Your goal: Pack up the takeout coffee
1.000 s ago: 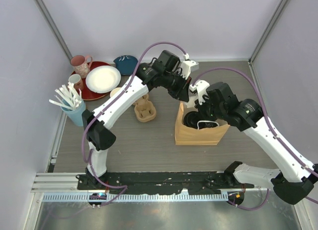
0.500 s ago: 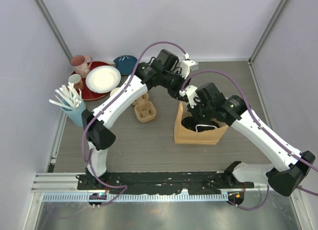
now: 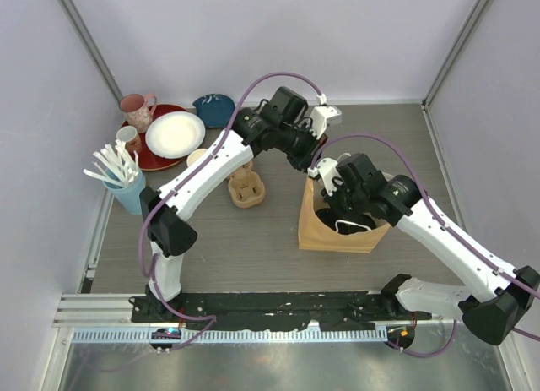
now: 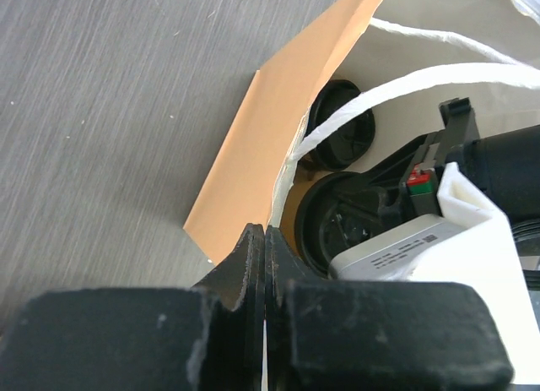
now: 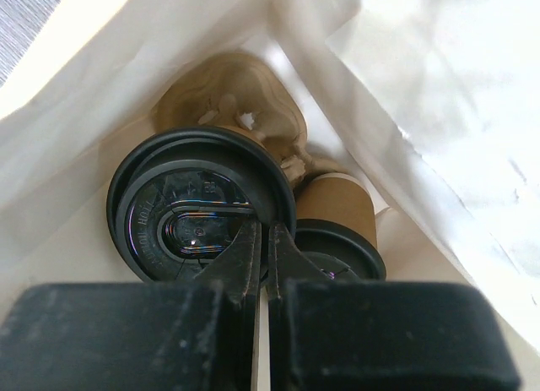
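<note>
We see our left gripper (image 4: 264, 239) pinched on the rim of the paper bag (image 4: 245, 146). Our right gripper (image 5: 266, 239) hangs inside it, fingers together and empty, above the first coffee cup (image 5: 190, 209) and the second coffee cup (image 5: 337, 214).

Two tan paper cups with round black lids sit inside the bag (image 5: 422, 95), lids on and facing its mouth: one cup (image 5: 198, 209), second cup (image 5: 336, 207) just beside it.

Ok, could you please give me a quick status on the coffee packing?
Left gripper shut on paper bag rim. Right gripper shut, inside bag above the lids. Both takeout coffees in bag. White string handle crosses the mouth.
</note>
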`<state>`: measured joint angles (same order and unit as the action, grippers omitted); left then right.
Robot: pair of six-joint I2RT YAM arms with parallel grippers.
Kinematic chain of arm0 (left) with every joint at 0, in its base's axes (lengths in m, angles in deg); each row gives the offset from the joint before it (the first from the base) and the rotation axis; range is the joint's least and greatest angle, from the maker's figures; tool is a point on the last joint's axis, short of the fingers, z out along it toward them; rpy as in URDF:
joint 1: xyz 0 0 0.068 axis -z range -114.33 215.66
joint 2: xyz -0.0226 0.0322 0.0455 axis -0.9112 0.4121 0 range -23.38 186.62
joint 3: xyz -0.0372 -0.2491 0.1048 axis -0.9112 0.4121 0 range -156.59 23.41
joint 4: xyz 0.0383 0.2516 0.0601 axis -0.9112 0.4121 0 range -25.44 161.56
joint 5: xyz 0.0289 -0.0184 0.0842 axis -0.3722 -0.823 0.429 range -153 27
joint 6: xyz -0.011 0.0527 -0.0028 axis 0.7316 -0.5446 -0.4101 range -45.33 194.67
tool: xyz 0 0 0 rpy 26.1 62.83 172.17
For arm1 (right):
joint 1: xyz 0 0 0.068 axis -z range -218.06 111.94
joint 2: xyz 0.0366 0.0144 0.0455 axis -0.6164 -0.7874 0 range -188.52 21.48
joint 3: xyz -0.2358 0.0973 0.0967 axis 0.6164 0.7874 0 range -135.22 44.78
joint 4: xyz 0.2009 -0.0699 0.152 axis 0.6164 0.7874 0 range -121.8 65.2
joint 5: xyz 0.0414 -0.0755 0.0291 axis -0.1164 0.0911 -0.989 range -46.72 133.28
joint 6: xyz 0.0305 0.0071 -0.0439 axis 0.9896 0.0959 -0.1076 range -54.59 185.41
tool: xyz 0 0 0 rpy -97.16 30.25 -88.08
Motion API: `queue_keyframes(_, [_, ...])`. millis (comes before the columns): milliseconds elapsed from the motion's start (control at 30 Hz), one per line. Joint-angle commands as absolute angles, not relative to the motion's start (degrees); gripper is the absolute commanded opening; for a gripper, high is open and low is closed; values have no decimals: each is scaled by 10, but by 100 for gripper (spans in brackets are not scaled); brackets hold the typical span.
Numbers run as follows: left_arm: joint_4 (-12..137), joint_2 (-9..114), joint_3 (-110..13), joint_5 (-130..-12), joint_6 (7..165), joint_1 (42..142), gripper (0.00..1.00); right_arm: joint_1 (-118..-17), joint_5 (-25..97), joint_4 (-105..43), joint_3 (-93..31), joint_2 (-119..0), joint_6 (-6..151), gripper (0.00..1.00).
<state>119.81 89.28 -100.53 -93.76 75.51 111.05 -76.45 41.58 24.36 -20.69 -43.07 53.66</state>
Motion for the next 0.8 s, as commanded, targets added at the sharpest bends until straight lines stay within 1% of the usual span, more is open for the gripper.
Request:
queue_keyframes(0, [1184, 858, -1022, -907, 719, 1108, 0, -765, 393, 248, -193, -414, 529, 1])
queue_keyframes(233, [1187, 855, -1023, -941, 726, 1106, 0, -758, 379, 231, -189, -437, 550, 1])
queue_keyframes(433, [1178, 860, -1010, -982, 760, 1111, 0, -756, 398, 200, -202, -468, 593, 1])
queue_keyframes(767, [1179, 855, -1014, -990, 762, 1111, 0, -737, 391, 166, -159, -466, 622, 1])
